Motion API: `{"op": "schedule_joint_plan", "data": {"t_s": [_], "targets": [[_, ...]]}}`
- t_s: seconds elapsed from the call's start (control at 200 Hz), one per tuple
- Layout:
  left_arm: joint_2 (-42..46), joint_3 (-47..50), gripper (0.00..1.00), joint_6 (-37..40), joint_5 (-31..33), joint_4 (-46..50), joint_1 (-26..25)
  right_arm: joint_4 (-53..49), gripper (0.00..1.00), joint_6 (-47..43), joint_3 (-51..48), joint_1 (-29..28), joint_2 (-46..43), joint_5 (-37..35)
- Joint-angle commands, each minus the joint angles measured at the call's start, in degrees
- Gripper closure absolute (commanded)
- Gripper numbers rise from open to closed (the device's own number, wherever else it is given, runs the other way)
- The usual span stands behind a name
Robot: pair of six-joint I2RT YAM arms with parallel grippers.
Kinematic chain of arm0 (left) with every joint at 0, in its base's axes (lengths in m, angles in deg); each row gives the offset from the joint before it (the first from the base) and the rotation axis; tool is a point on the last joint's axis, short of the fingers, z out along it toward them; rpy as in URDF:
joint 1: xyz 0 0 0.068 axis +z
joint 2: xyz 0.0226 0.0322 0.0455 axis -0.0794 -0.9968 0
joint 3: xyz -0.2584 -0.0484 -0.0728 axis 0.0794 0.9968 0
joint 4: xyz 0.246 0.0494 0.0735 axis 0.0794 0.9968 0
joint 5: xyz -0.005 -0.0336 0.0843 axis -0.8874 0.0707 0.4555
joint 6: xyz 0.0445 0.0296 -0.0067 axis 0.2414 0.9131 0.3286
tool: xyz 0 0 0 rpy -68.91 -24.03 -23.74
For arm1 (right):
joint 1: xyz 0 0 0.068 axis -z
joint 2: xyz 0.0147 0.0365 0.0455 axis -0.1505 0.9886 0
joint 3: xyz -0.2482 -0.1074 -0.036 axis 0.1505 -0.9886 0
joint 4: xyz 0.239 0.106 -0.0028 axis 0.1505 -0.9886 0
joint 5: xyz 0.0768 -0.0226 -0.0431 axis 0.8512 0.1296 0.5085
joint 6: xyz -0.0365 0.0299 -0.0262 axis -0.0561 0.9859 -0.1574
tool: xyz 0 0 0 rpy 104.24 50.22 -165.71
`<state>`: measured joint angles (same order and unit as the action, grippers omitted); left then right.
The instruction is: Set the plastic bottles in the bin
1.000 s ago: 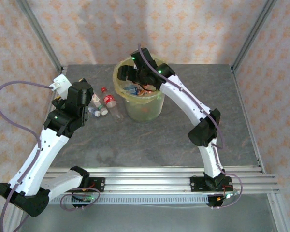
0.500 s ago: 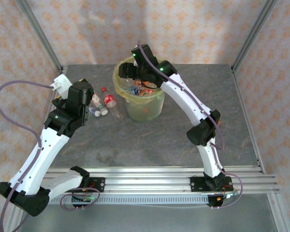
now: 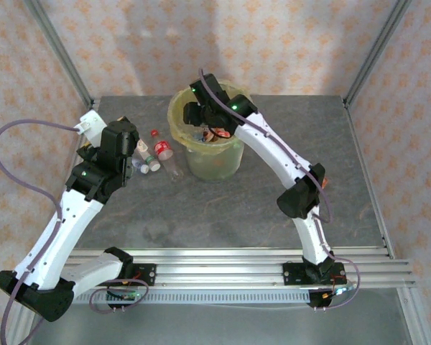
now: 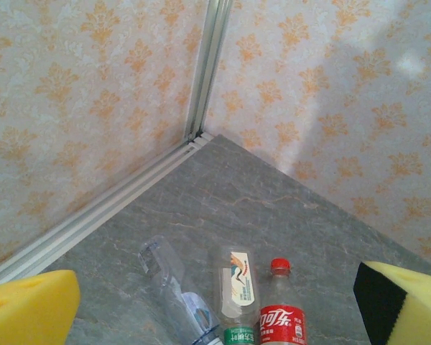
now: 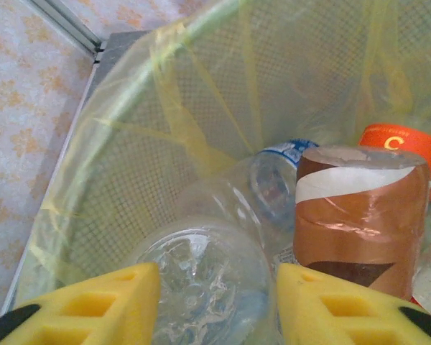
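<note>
A clear crushed bottle [image 5: 201, 287] is being pinched by the right jaws inside the bin [image 3: 215, 164]. Left of the bin, three bottles [image 4: 237, 287] on the counter [image 3: 237, 208] are being overhung by the widely spread left jaws.

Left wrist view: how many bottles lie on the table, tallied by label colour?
Red-label bottle: 1
White-and-green-label bottle: 1
Bluish-label bottle: 1
Total: 3

The bin [image 3: 217, 164] is looking like matt plastic, its liner bag [image 5: 165, 122] thin and glossy; the plastic bottles [image 4: 238, 287] are gleaming clear; the table [image 4: 273, 208] is showing matt, stone-like grey.
</note>
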<state>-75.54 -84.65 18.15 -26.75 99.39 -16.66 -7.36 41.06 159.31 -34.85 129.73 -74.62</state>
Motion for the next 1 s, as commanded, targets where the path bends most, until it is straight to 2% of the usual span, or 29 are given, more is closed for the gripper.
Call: {"op": "schedule_joint_plan", "data": {"t_s": [0.0, 0.125, 0.25, 0.495, 0.651, 0.791, 0.996], "targets": [[-0.25, 0.29, 0.00, -1.14, 1.66, 1.54, 0.55, -3.40, 0.57, -0.59, -3.21, -0.09, -1.85, -3.76], [-0.72, 0.03, 0.00, -1.10, 1.48, 1.55, 0.56, -3.20, 0.56, -0.60, -4.79, -0.04, -2.52, -4.02], [-1.09, -0.23, 0.00, -0.97, 1.14, 1.45, 0.56, -3.46, 0.50, -1.44, -3.34, -0.08, -2.72, -3.79], [-1.09, -0.90, 0.00, -0.71, 0.80, 1.45, 0.56, -9.64, 0.31, -5.69, 11.01, -0.09, 0.02, -4.87], [-0.76, -0.92, 0.00, -0.60, 0.99, 1.49, 0.56, -13.08, 0.22, -7.82, 15.50, 0.30, -1.71, -9.67], [-0.57, -0.71, 0.00, -0.51, 1.05, 1.45, 0.56, -14.44, 0.17, -7.20, 10.06, 2.50, -7.69, -14.68], [-0.52, -0.36, 0.00, -0.31, 1.31, 1.28, 0.62, -7.55, 0.08, -4.78, -14.33, 9.72, -23.45, -16.64]]}}
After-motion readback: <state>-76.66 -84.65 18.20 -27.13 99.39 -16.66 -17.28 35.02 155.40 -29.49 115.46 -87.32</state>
